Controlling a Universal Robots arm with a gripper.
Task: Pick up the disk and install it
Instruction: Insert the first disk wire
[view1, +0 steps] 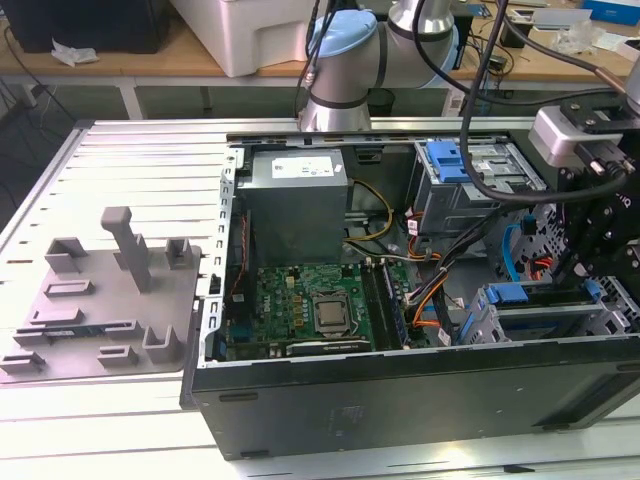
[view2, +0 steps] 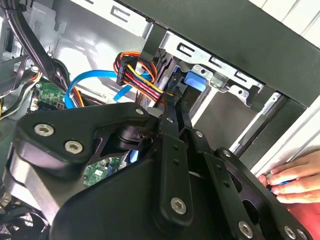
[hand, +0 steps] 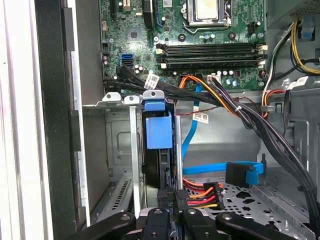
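Disk (hand: 157, 131), blue rail frame, dark body, edge-on in drive cage (hand: 118, 145)

In the second wrist view, my claw (view2: 172, 107) blocks much of the motherboard (view2: 50, 95) behind it. Straight ahead of the claw, the disk (hand: 158, 131) shows me just its blue end, and the drive cage (hand: 117, 145) walls cover the rest. Beside the claw, a hand (view2: 292, 182) runs off the picture's edge, covering something blue I can't identify.
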